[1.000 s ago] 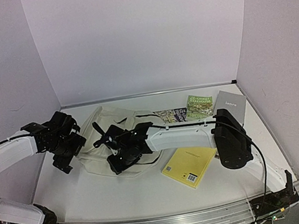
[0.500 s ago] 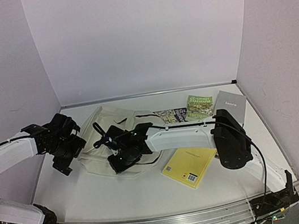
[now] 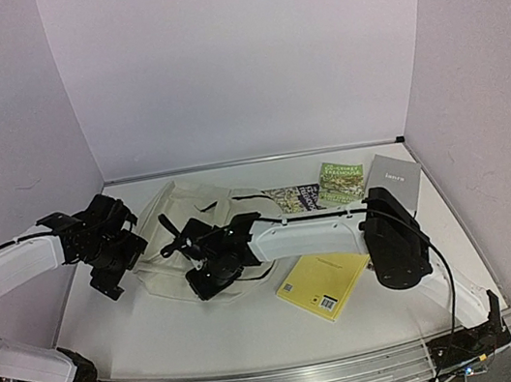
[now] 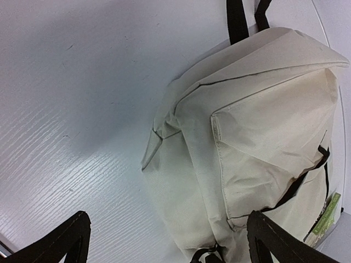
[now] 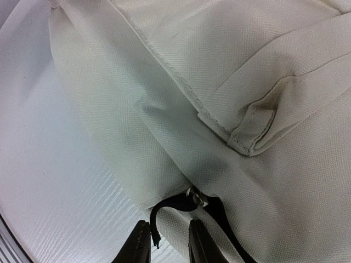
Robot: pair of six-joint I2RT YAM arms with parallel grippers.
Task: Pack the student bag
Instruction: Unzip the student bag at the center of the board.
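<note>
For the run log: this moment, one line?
left gripper: open, by student bag | right gripper: closing on zipper pull | yellow book: on table

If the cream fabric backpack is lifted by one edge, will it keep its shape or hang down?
Probably floppy: the cream fabric backpack lies flat and creased on the white table, so it should sag. It looks nearly empty, so likely light. Its woven cloth seems rough, so it may not slip easily.

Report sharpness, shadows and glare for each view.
Top external: even soft light, sharp, no glare, faint shadows under the arms on the student bag. Left wrist: bag sharp, a grey shadow on the table beside it, the left tool's fingers dark. Right wrist: weave crisp, shadow darkening the fold above the black strap.
</note>
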